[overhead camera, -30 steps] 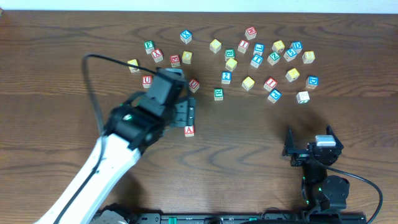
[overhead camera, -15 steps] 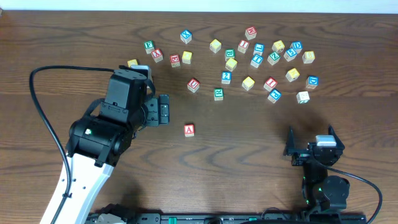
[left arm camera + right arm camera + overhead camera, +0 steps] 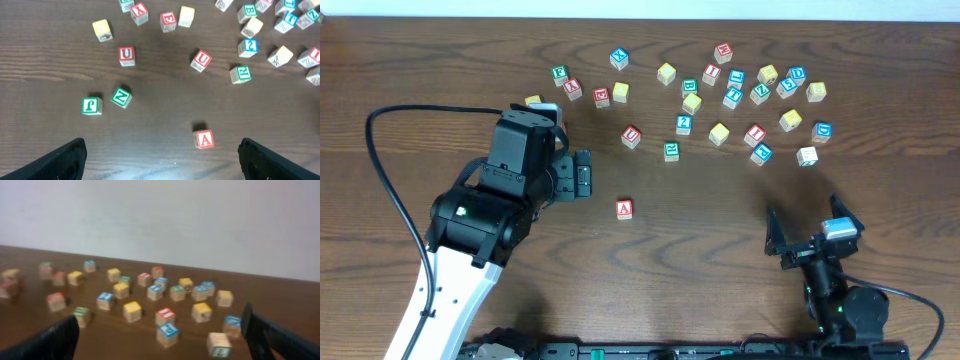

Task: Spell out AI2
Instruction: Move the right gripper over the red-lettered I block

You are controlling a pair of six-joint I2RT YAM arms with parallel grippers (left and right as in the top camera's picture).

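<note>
A block [image 3: 625, 209] is just right of the left gripper [image 3: 584, 175], whose fingers are spread and empty. The 2 block [image 3: 683, 124] sits beyond the A and a bit right, nearer that arm than the right gripper [image 3: 808, 226], which is also spread.

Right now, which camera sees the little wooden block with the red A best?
The left wrist camera: the small wooden cube with the red letter A sits close and sharp, letter readable. The overhead camera shows it too, only tiny. The right wrist camera does not have it in view.
</note>
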